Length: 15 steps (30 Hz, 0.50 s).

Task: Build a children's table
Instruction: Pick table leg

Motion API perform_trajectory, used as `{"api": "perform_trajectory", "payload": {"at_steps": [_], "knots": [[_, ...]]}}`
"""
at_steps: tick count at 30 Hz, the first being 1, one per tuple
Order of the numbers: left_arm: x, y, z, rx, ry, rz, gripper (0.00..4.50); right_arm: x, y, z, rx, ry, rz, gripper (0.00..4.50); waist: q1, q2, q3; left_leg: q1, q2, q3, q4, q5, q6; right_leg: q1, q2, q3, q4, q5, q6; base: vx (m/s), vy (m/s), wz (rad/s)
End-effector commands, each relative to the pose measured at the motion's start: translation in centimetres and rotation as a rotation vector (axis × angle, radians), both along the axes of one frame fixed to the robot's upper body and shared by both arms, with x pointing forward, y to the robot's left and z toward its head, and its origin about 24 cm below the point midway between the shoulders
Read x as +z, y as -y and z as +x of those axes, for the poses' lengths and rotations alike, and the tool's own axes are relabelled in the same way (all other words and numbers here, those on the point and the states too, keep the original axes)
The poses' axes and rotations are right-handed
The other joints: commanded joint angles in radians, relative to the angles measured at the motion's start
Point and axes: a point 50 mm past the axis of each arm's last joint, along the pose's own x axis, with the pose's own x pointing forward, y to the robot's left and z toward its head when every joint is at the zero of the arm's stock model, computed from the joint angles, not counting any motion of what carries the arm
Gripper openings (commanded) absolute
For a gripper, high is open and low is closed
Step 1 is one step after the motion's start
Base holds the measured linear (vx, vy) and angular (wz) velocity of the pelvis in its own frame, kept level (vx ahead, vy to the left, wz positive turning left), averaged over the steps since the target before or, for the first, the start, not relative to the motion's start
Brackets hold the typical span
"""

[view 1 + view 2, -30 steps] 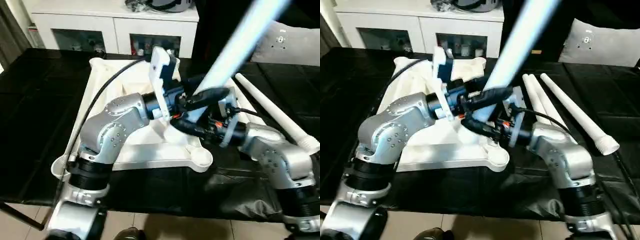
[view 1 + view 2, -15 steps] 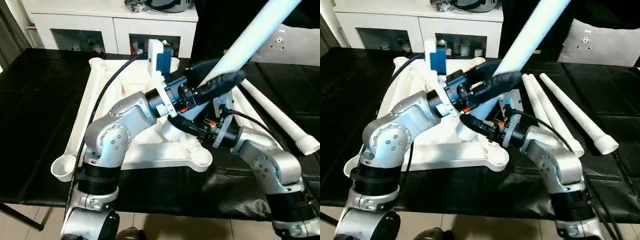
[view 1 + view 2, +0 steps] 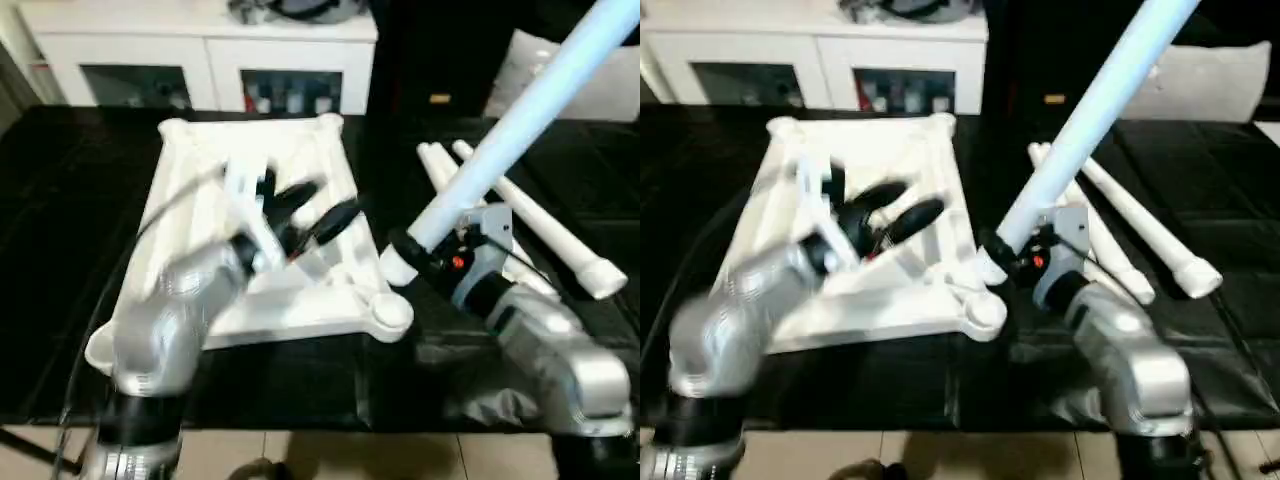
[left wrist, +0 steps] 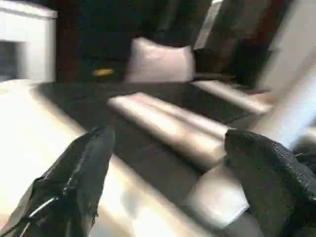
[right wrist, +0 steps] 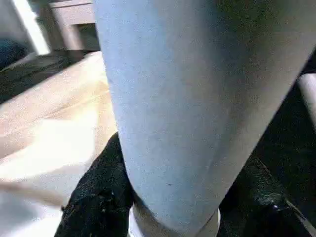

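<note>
**Right gripper clamps a leg beside the upturned top**

Black cloth (image 3: 60, 250) covers the work surface, with a white cabinet (image 3: 200, 50) behind it at 12 o'clock. From the left eye, the white table top (image 3: 200, 180) lies underside up on the cloth, its round corner socket (image 3: 388, 313) nearest the camera at about 5 o'clock of the top. The left gripper (image 3: 310, 212) hangs over the top's ribbed underside, its two black fingers spread apart and empty. The right gripper (image 3: 415, 255) is closed around the thick end of a held leg (image 3: 520, 120), which rises steeply toward 1 o'clock; its lower end sits just beside the corner socket. Three spare legs (image 3: 540, 225) lie flat on the cloth at 3 o'clock of the top.

From the right eye, the same held leg slants up over the spare legs.

At the left wrist, the fingers (image 4: 79, 173) stand wide apart, with the spare legs blurred beyond them.

At the right wrist, black fingers (image 5: 98, 192) press both sides of the held leg, the top lying pale behind.
</note>
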Motion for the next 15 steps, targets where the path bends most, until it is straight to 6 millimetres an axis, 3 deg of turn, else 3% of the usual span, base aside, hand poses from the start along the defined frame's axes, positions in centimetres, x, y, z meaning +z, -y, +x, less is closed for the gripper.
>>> {"api": "perform_trajectory", "payload": {"at_steps": [1, 3, 4, 5, 6, 7, 8, 9, 10, 11, 12, 13, 14, 15], "knots": [[-0.2, -0.5, 0.0, 0.063, 0.024, 0.048, 4.08, 0.4, 0.6, 0.0, -0.086, 0.032, -0.019, 1.91, -0.004, -0.002, -0.056, 0.051, 0.12, -0.07, -0.098, -0.414, -0.137, -0.001, -0.071, 0.046, -0.082, -0.222, -0.142, 0.0, 0.0, 0.0], [-0.4, -0.6, 0.0, 0.081, 0.027, 0.054, 4.08, 0.4, 0.7, 0.0, -0.105, 0.026, -0.017, 1.91, -0.004, -0.001, -0.056, 0.054, 0.121, -0.069, -0.098, -0.427, -0.136, -0.003, -0.069, 0.047, -0.082, -0.218, -0.143, 0.0, 0.0, 0.0], [-0.6, -0.8, 0.0, 0.105, 0.014, 0.058, 4.08, 0.4, 0.8, -0.1, -0.117, 0.024, -0.014, 1.91, -0.004, -0.008, -0.056, 0.054, 0.122, -0.07, -0.099, -0.427, -0.136, -0.002, -0.068, 0.046, -0.081, -0.215, -0.143, 0.0, 0.0, 0.0], [-0.7, -0.8, 0.0, 0.119, 0.018, 0.08, 4.08, 0.5, 0.8, -0.3, -0.124, 0.025, -0.013, 1.91, -0.004, 0.003, -0.056, 0.062, 0.13, -0.082, -0.105, -0.438, -0.172, -0.004, -0.05, 0.039, -0.073, -0.186, -0.133, 0.0, 0.0, 0.0], [-0.8, -0.7, -0.1, 0.11, 0.032, 0.108, 4.08, 0.5, 0.7, -0.4, -0.125, 0.026, -0.014, 1.91, -0.011, 0.001, -0.058, 0.074, 0.156, -0.106, -0.118, -0.472, -0.227, -0.002, -0.023, 0.027, -0.058, -0.132, -0.109, 0.0, 0.0, 0.0], [-0.8, -0.4, -0.2, 0.101, 0.049, 0.133, 4.08, 0.4, 0.6, -0.5, -0.113, 0.024, -0.021, 1.91, -0.024, 0.009, -0.058, 0.081, 0.193, -0.138, -0.141, -0.511, -0.271, -0.005, -0.004, 0.013, -0.035, -0.083, -0.082, 0.0, 0.0, 0.0], [-0.9, -0.4, -0.2, 0.105, 0.042, 0.125, 4.08, 0.3, 0.5, -0.5, -0.104, 0.023, -0.022, 1.91, -0.026, 0.016, -0.058, 0.085, 0.217, -0.155, -0.157, -0.536, -0.282, -0.007, -0.001, 0.006, -0.018, -0.075, -0.07, -0.003, -0.065, 0.1], [-1.3, -0.5, -0.1, 0.141, 0.01, 0.1, 4.08, 0.3, 0.3, -0.5, -0.087, 0.022, -0.011, 1.91, -0.033, 0.022, -0.057, 0.085, 0.246, -0.171, -0.181, -0.562, -0.267, -0.011, 0.003, 0.0, 0.016, -0.065, -0.045, -0.003, -0.065, 0.1], [-1.3, -0.5, 0.0, 0.148, 0.008, 0.101, 4.08, 0.4, 0.2, -0.4, -0.089, 0.023, -0.008, 1.91, -0.038, 0.017, -0.057, 0.073, 0.242, -0.163, -0.186, -0.568, -0.209, -0.003, -0.004, 0.001, 0.024, -0.061, -0.036, -0.022, -0.105, 0.08], [-1.3, -0.5, 0.0, 0.148, 0.007, 0.102, 4.08, 0.4, 0.2, -0.4, -0.087, 0.024, -0.003, 1.91, -0.036, 0.012, -0.053, 0.064, 0.231, -0.153, -0.186, -0.582, -0.181, 0.001, -0.012, 0.007, 0.013, -0.068, -0.042, -0.019, -0.064, 0.02], [-1.5, -0.6, 0.0, 0.15, 0.002, 0.108, 4.08, 0.7, 0.2, -0.3, -0.08, 0.032, 0.027, 1.91, -0.032, -0.018, -0.05, 0.045, 0.154, -0.106, -0.127, -0.597, -0.128, -0.004, -0.047, 0.04, -0.068, -0.141, -0.077, -0.037, -0.149, 0.01], [-1.6, -0.6, 0.0, 0.15, -0.004, 0.115, 4.08, 1.0, 0.2, -0.2, -0.077, 0.037, 0.047, 1.91, -0.006, -0.047, -0.051, 0.026, 0.056, -0.052, -0.012, -0.376, -0.081, -0.001, -0.115, 0.059, -0.135, -0.432, -0.072, -0.049, -0.165, -0.07], [-1.9, -0.6, 0.1, 0.141, -0.001, 0.173, 4.08, 1.0, 0.6, -0.1, -0.097, 0.026, 0.041, 1.91, 0.007, -0.059, -0.052, 0.016, 0.054, -0.052, 0.017, -0.225, -0.05, 0.004, -0.138, 0.078, -0.156, -0.567, -0.013, -0.049, -0.165, -0.07], [-2.1, -0.7, 0.1, 0.135, 0.001, 0.2, 4.08, 1.0, 0.8, -0.1, -0.101, 0.025, 0.031, 1.91, 0.02, -0.054, -0.049, -0.011, 0.067, -0.069, 0.016, -0.091, -0.032, 0.015, -0.14, 0.09, -0.149, -0.69, 0.063, -0.055, -0.132, -0.19]]}}
